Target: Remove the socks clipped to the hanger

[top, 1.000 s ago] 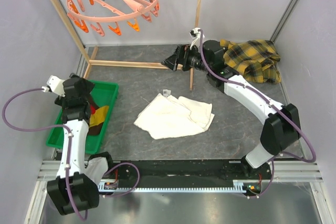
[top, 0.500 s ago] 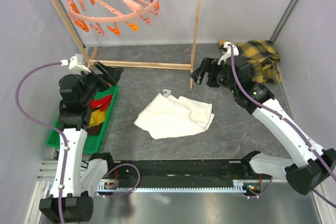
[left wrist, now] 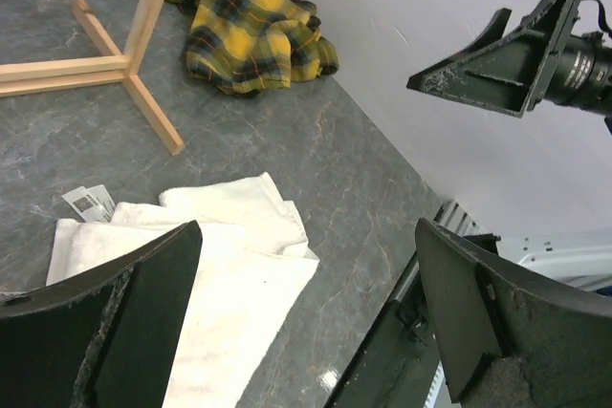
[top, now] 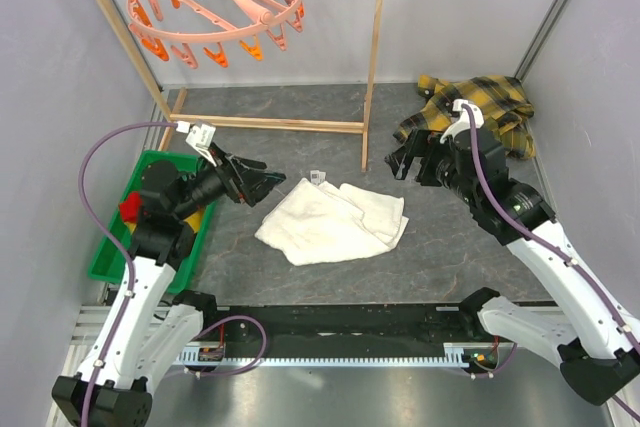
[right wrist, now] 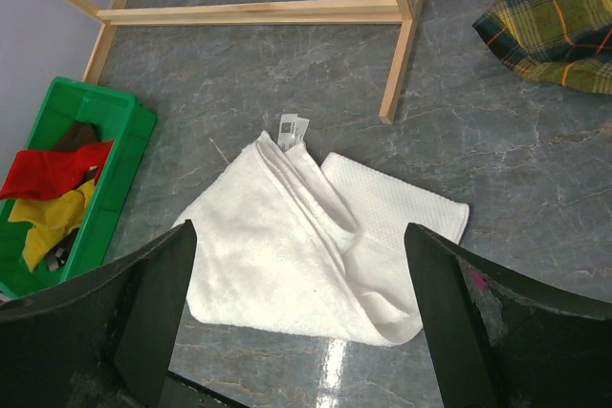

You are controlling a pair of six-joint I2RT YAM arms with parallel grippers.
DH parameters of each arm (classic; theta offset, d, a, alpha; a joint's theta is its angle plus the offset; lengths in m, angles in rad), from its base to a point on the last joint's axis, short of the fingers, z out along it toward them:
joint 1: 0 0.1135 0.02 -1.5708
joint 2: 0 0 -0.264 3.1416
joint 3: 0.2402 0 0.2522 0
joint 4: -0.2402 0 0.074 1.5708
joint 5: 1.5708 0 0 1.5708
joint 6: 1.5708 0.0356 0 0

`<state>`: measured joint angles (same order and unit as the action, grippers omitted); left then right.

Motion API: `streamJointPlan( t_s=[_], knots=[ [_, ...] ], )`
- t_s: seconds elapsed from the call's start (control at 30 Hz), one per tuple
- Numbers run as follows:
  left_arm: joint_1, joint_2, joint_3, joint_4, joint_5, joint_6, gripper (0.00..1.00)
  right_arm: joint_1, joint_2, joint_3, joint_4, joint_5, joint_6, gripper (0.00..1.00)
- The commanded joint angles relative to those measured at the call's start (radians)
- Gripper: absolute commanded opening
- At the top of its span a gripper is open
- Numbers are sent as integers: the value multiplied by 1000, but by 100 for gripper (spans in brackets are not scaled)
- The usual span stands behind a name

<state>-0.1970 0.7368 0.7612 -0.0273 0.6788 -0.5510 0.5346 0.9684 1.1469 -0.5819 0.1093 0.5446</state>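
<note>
The salmon-pink hanger (top: 215, 7) hangs at the top left of the top view, and its clips show no socks. Red (right wrist: 57, 171), mustard yellow (right wrist: 53, 217) and dark brown (right wrist: 81, 133) socks lie in the green bin (right wrist: 129, 140). In the top view my left arm partly hides them; a bit of red sock (top: 130, 209) shows. My left gripper (top: 262, 185) is open and empty, just right of the bin, over the towel's left edge. My right gripper (top: 405, 159) is open and empty, right of the rack's post. Both wrist views show wide-open jaws, left (left wrist: 308, 265) and right (right wrist: 301, 274).
A white towel (top: 335, 219) lies mid-table. A yellow-black plaid shirt (top: 475, 112) is bunched at the back right. The wooden frame rack (top: 372, 67) stands at the back, with a floor rail and a post. The green bin (top: 108, 265) sits at the left wall.
My left gripper has swung from over the bin out to the right, towards the towel. My right gripper has drawn back from the rack, rightwards and nearer. Both stay open.
</note>
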Motion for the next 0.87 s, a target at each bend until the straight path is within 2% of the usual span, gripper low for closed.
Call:
streamJointPlan(
  t_s=[0.0, 0.3, 0.83],
  knots=[
    [-2, -42, 0, 50, 103, 63, 99, 2, -23, 50, -9, 9, -44, 98],
    [-2, -106, 20, 33, 64, 86, 99, 2, -51, 85, 19, -80, -97, 98],
    [-2, -89, 53, 33, 61, 86, 99, 2, -120, 73, 47, -43, -104, 98]
  ],
)
